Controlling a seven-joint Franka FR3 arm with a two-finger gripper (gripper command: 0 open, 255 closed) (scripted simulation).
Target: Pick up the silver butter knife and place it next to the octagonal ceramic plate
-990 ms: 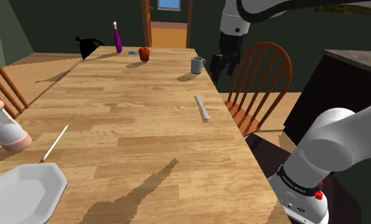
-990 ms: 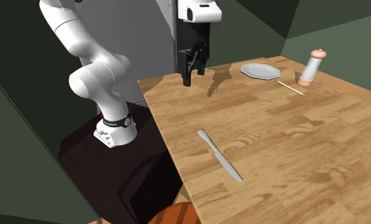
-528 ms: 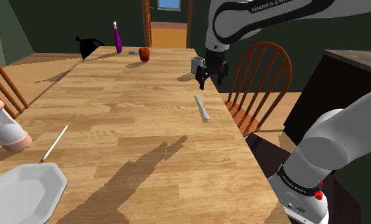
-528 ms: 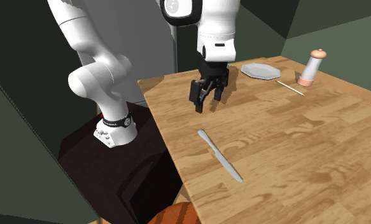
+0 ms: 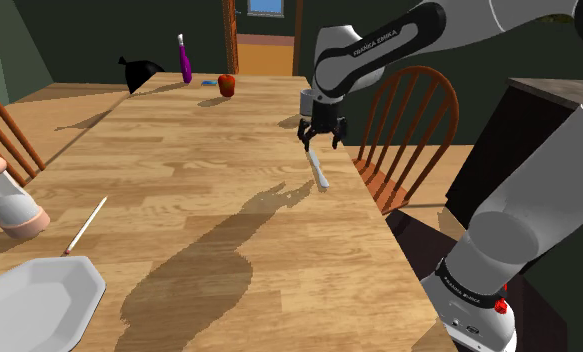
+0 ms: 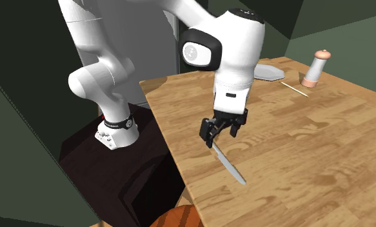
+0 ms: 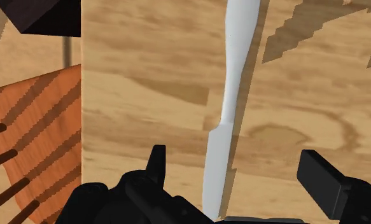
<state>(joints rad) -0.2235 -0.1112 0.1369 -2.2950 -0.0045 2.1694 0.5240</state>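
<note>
The silver butter knife (image 5: 319, 172) lies flat near the table edge on the shoulder view's right, with its handle toward the stand. My black gripper (image 5: 321, 135) hangs open just above the knife's far end, not touching it. In the second exterior view the gripper (image 6: 220, 137) hovers over the knife (image 6: 230, 167), pointing down. In the wrist view the knife (image 7: 231, 95) runs lengthwise between my spread fingers (image 7: 157, 159), closer to one of them. The white octagonal plate (image 5: 34, 300) sits at the near left corner; in the second exterior view the plate (image 6: 271, 69) lies far behind my arm.
On the wooden table (image 5: 199, 170) stand a pepper mill (image 5: 9, 200), a thin stick (image 5: 84, 228), a grey mug (image 5: 306, 98), a red fruit (image 5: 226, 85) and a purple bottle (image 5: 185, 60). A wooden chair (image 5: 414, 110) stands just past the edge by the knife.
The arm has swung from beside the table edge to over the table and come down to just above the knife. The fingers stayed apart and the knife has not moved.
</note>
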